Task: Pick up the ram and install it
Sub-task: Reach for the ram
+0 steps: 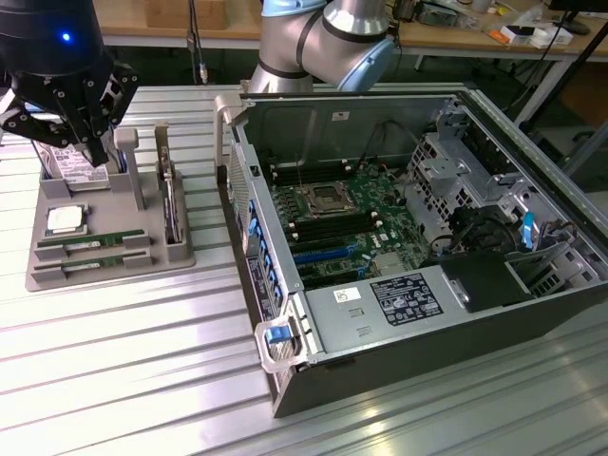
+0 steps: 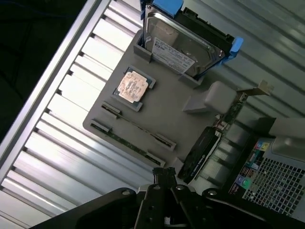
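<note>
i saw the claw point(image 1: 96, 144) closed on nothing, hanging over the hard drive point(image 1: 74, 163) end of the gray holder point(image 1: 114, 275). the ram point(image 1: 92, 242) sat in its slot there, at 6 o'clock from the cpu point(image 1: 65, 218) in the exterior view. i judged it light, stiff and fragile, best pinched across its flat faces near mid-length.

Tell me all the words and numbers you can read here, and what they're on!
No text can be read.
Black label on the computer case: print too small.
White sticker beside it: too small.
Hard drive, white label: blurred.
Colourful sticker on the case: blurred.
</note>
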`<state>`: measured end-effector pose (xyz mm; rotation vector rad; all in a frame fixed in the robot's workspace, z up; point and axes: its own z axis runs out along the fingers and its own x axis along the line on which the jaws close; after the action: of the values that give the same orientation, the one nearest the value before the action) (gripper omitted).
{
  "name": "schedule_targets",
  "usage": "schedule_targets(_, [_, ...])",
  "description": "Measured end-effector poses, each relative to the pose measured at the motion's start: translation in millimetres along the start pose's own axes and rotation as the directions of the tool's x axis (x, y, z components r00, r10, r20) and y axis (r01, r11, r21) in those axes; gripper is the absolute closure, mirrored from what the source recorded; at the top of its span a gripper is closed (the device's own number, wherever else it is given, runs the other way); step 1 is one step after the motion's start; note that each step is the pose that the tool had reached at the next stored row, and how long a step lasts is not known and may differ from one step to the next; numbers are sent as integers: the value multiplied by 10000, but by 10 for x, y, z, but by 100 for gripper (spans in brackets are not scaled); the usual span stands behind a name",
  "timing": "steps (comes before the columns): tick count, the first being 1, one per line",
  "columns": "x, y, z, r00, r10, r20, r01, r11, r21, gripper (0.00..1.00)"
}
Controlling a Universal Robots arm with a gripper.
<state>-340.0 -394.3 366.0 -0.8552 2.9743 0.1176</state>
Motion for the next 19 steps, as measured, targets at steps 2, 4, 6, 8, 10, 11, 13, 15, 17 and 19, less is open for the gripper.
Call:
schedule_targets(2, [1, 0, 3, 9994, -353, -23, 353, 9994, -20, 89])
schedule_targets(4, [1, 0, 5, 9973, -727, -49, 727, 9973, -34, 89])
schedule_targets(6, [0, 0, 3, 9931, -1168, -97, 1167, 9932, -38, 89])
schedule_targets(8, [0, -1, 3, 9883, -1518, -137, 1518, 9884, -37, 89])
schedule_targets(10, [0, -1, 4, 9809, -1935, -188, 1934, 9811, -33, 89])
schedule_targets(11, [0, 0, 4, 9772, -2114, -211, 2114, 9774, -32, 89])
schedule_targets(13, [1, 0, 5, 9681, -2493, -253, 2493, 9684, -36, 89])
schedule_targets(15, [0, 0, 5, 9586, -2833, -289, 2833, 9590, -46, 89])
schedule_targets(17, [0, 0, 5, 9483, -3157, -324, 3156, 9489, -55, 89])
schedule_targets(19, [-3, 5, 5, 9453, -3242, -359, 3243, 9460, -38, 89])
